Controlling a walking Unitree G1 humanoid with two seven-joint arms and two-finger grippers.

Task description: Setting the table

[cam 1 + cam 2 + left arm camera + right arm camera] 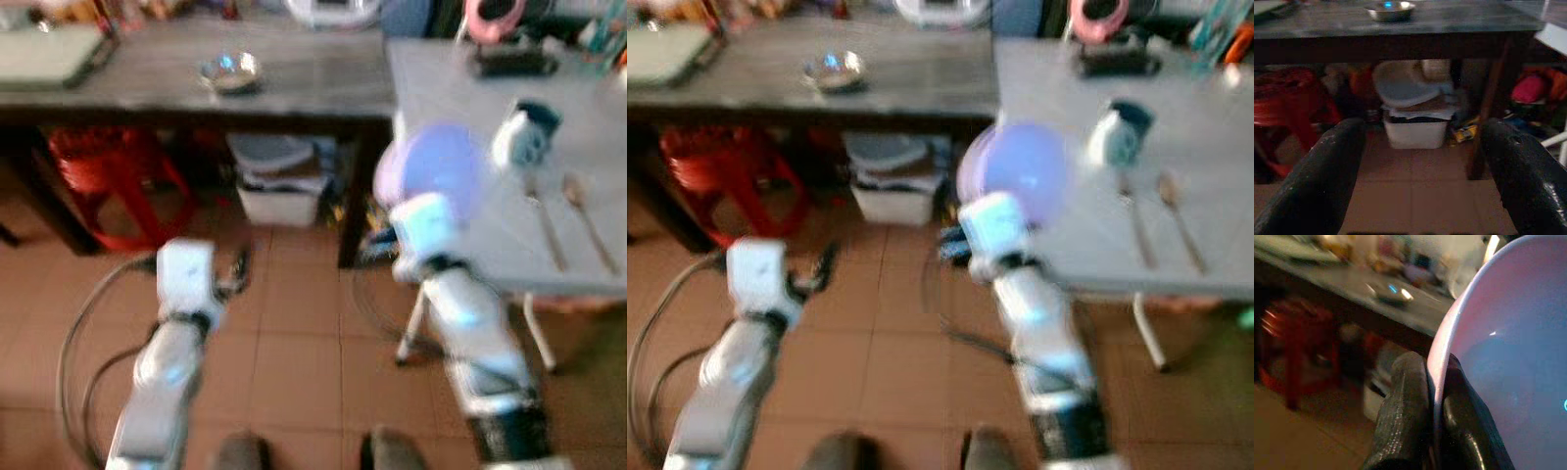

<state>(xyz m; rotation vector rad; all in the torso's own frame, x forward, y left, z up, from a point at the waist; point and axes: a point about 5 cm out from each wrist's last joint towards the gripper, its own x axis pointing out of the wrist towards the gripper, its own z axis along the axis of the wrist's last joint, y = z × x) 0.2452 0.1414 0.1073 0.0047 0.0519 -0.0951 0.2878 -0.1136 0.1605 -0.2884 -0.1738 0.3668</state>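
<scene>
Blurry picture, but the lilac plate [443,166] is clear enough: it's up off the floor at the near left corner of the pale bench [470,88], overlapping that edge, and tilted. The right tool [1436,396] has it, 2 black fingers [1403,416] clamped on the plate's rim, 1 on each face. Lovely firm pinch in the right wrist view.

On the pale bench, right of the plate, a white and teal cup [526,134] stands, and nearer than it 2 long utensils [544,220] lie side by side; the right one looks like a spoon, the other is too smeared to call. A dark flat object [511,61] sits at the bench's far side.

Over to the left, the left tool [1422,166] hangs high over the tiled floor [294,323], fingers spread wide, nothing between them. Ahead of it runs the dark bench [147,83], carrying a small metal bowl [230,72]. Beneath that bench: a red plastic stool [103,176] on the left, and a white box [279,201] piled with lids. Cables [78,343] loop from the left arm on the near left.
</scene>
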